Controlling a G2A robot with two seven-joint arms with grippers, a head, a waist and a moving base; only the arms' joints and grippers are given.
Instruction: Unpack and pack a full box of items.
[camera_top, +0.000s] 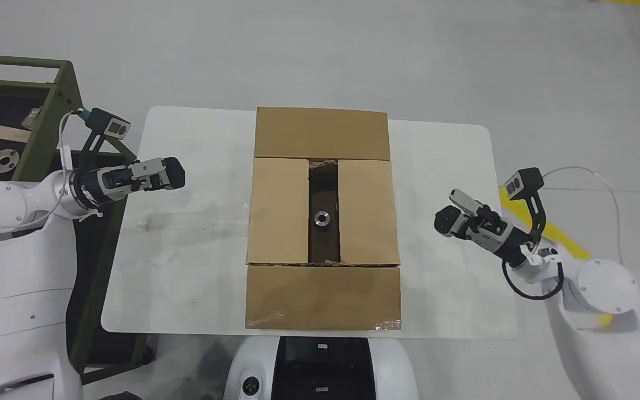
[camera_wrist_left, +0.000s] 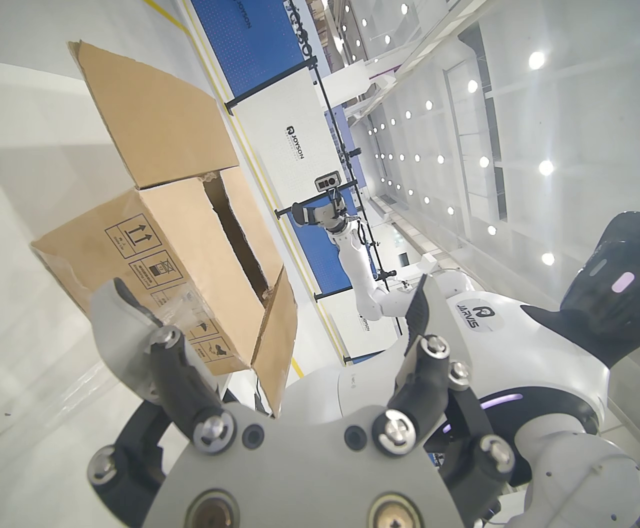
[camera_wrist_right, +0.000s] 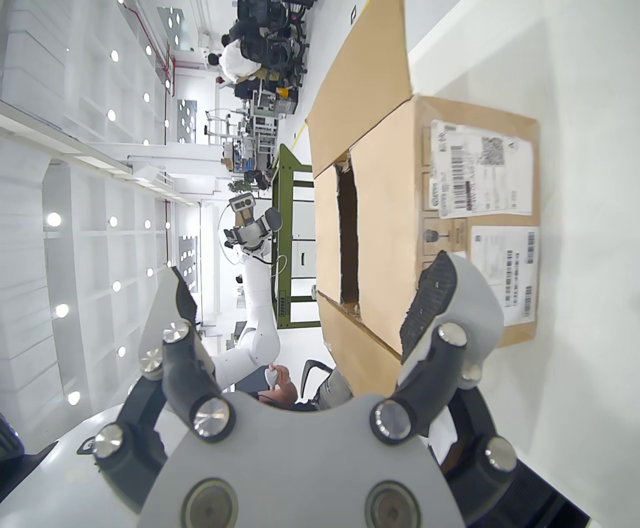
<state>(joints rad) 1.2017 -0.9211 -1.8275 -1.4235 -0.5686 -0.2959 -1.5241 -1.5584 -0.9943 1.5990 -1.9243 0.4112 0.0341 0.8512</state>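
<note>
Box (camera_top: 278, 210) at centre of table (camera_top: 450, 160). End flaps laid outward, side flaps folded in. Narrow slot between them runs near-to-far, round item (camera_top: 322, 218) visible inside. Left gripper (camera_top: 172, 173) and right gripper (camera_top: 443, 218) flank box, neither touching it, jaws apart, empty. Right gripper looks nearer.

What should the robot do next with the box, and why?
Probably bring the right gripper in and fold back the inner flap on its side. It and the left gripper are open, holding nothing, off to the sides of the box. The two inner flaps cover most of the opening; only a narrow gap shows a round item inside.
</note>
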